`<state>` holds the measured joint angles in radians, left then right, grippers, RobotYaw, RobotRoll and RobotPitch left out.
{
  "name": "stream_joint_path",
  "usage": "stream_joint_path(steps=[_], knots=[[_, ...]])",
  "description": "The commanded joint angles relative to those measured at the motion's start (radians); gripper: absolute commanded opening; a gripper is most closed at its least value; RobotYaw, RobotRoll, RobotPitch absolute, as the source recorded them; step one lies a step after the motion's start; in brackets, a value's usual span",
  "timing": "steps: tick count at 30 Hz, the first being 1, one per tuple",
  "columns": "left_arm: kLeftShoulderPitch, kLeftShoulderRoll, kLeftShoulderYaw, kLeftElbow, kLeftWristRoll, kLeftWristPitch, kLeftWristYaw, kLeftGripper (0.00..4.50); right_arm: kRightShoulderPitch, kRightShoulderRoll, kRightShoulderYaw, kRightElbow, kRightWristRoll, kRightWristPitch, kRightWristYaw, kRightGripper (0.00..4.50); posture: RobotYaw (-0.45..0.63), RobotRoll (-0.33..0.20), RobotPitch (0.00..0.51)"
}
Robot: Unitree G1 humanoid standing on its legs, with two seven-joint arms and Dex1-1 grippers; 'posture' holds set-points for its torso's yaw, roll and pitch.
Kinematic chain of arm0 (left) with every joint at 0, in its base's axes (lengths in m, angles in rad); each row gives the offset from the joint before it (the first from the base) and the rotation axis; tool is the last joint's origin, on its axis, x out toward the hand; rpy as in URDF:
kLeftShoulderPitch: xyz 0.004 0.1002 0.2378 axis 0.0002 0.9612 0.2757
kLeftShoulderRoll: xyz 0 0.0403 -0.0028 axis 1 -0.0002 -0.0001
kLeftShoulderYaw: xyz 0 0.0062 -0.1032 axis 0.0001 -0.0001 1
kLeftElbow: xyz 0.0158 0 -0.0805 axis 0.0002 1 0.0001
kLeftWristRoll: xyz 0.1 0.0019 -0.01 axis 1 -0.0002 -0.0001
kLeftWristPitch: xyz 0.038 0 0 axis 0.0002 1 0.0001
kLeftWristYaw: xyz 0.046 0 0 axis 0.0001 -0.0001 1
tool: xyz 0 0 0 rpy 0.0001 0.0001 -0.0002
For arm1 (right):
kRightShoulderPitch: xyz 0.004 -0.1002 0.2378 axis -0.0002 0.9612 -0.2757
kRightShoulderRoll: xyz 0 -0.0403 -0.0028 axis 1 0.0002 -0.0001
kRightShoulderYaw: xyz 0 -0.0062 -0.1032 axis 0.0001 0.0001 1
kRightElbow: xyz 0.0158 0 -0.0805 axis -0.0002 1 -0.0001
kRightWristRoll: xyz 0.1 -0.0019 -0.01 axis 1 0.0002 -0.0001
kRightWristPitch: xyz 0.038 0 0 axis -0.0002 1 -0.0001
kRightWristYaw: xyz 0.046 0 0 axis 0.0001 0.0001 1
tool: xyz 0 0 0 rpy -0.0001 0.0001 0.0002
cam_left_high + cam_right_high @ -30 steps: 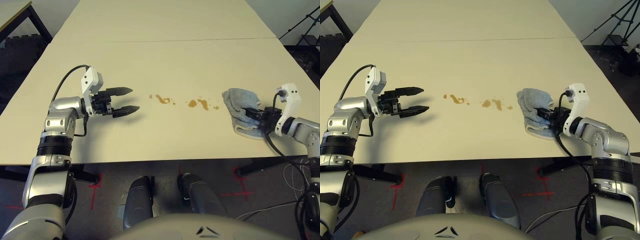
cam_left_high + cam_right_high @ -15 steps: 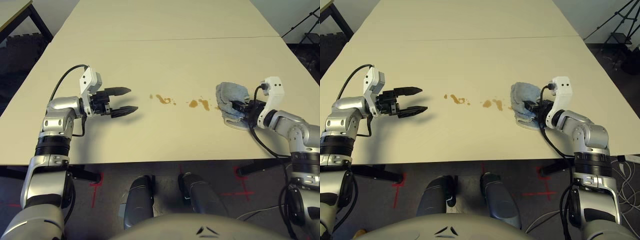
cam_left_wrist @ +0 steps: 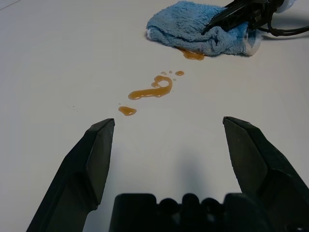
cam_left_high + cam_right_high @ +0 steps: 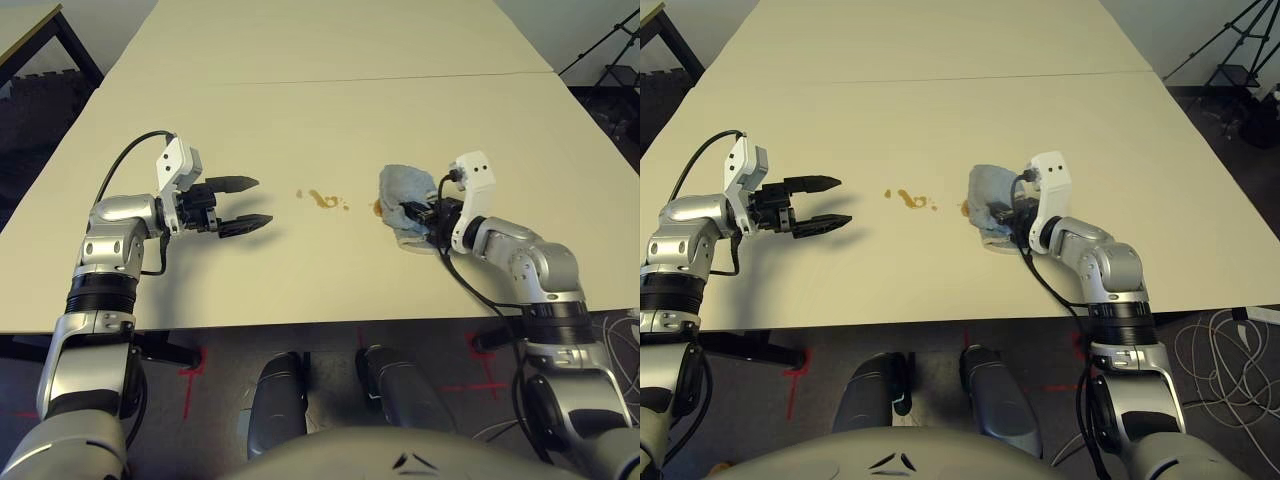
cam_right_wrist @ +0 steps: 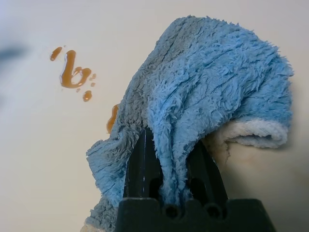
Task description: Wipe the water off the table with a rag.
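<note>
My right gripper (image 4: 412,212) is shut on the blue-grey rag (image 4: 404,190), which lies bunched on the pale table (image 4: 330,120) just right of the middle. The rag (image 5: 203,101) covers part of the amber water; a splotch (image 3: 192,54) peeks out at its left edge. Another patch of water (image 4: 323,199) lies bare on the table to the rag's left, with small droplets (image 3: 127,110) beside it. My left gripper (image 4: 250,201) hovers open at the left, pointing toward the water, nothing between its fingers (image 3: 87,164).
A seam line (image 4: 330,79) crosses the table beyond the spill. A dark tripod (image 4: 1225,50) stands off the table's far right, and cables (image 4: 1230,345) lie on the floor at the right.
My right gripper has dragged the rag leftward across the table, over the right-hand splotches, which are now covered or gone. The left arm has stayed in place.
</note>
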<state>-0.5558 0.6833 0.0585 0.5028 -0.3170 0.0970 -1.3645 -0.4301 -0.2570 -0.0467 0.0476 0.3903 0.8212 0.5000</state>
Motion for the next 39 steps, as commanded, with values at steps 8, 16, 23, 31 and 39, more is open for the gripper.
stream_joint_path(steps=[8, 16, 23, 31, 39], knots=[[0.032, 0.003, -0.004, -0.019, -0.002, 0.007, -0.002, 4.50, 0.030, 0.026, 0.051, -0.027, 0.013, 0.047, 0.003, 0.22, -0.23, 0.000, 0.149], [0.034, -0.006, -0.008, -0.023, -0.002, 0.009, 0.000, 4.50, 0.053, 0.053, 0.064, -0.072, 0.027, 0.084, -0.009, 0.22, -0.24, 0.000, 0.153], [0.028, -0.014, -0.011, -0.015, 0.001, 0.004, 0.001, 4.50, -0.017, -0.003, -0.039, 0.002, 0.024, 0.057, -0.030, 0.22, -0.25, 0.000, 0.151], [0.008, -0.023, -0.015, 0.013, 0.008, -0.005, -0.002, 4.50, -0.148, -0.115, -0.119, 0.097, 0.032, 0.027, -0.015, 0.22, -0.26, 0.000, 0.146], [-0.009, -0.015, -0.008, 0.057, 0.012, -0.025, -0.005, 4.50, -0.199, -0.214, -0.186, 0.165, 0.055, 0.016, -0.004, 0.22, -0.26, 0.000, 0.142]])
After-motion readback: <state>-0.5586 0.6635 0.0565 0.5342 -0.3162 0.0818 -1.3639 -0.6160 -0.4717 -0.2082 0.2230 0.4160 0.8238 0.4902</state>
